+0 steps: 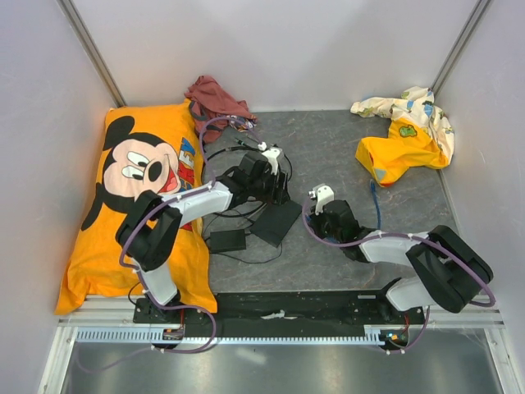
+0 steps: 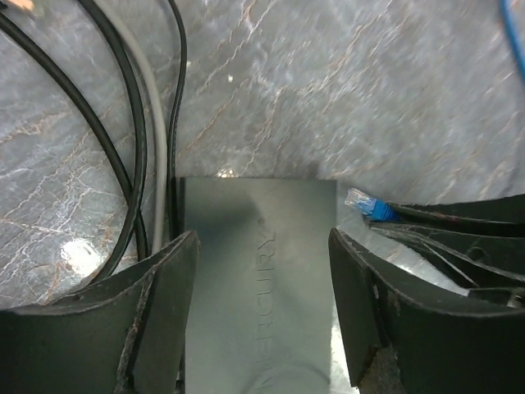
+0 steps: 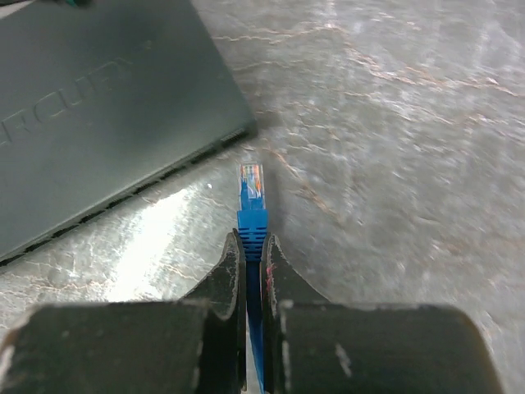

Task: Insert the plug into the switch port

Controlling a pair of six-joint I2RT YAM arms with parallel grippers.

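The switch (image 1: 276, 222) is a thin, flat, matte-black box lying on the grey table top. Its lid, embossed MERCURY, shows in the lower middle of the left wrist view (image 2: 258, 279). My left gripper (image 2: 262, 234) hovers just over it, open, with one finger (image 2: 172, 279) along each long side. My right gripper (image 3: 253, 246) is shut on the blue boot of the plug (image 3: 252, 185), whose clear tip points past the box's corner (image 3: 238, 123), a short gap away. The left wrist view shows the same plug (image 2: 363, 203) beside the box's far right corner. No switch port shows in any view.
A black adapter brick (image 1: 227, 240) with cords lies left of the switch. Black and grey cables (image 2: 135, 139) run along the box's left side. A Mickey pillow (image 1: 135, 205) lies left, a red cloth (image 1: 217, 97) at the back, a yellow garment (image 1: 406, 135) back right.
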